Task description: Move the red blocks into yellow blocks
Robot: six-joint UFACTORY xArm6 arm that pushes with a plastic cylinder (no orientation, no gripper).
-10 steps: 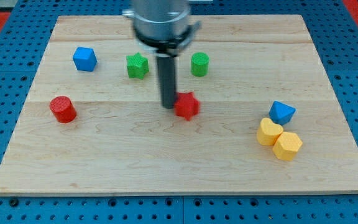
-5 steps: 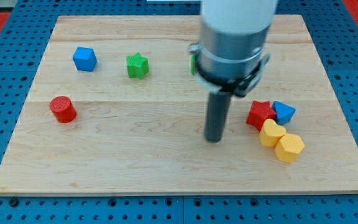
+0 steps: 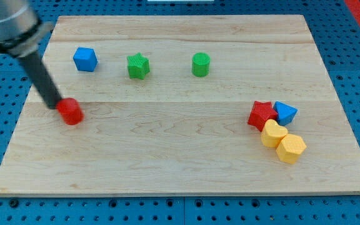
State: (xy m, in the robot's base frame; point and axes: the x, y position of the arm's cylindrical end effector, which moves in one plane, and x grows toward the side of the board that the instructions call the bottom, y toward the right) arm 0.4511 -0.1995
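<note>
My tip [image 3: 53, 104] is at the view's left, touching the upper left side of the red cylinder [image 3: 71, 112]. The red star [image 3: 262, 115] sits at the view's right, touching the yellow heart-shaped block [image 3: 272, 133] below it. The yellow hexagon [image 3: 290, 148] touches that yellow block on its lower right.
A blue block [image 3: 285, 112] sits against the red star's right side. A blue cube [image 3: 85, 59], a green star [image 3: 138, 65] and a green cylinder [image 3: 200, 64] stand in a row near the view's top. The wooden board [image 3: 167, 169] ends close to the left of my tip.
The red star was pushed right to the yellow blocks. My tip then crossed to the view's left and the red cylinder has shifted slightly right and down.
</note>
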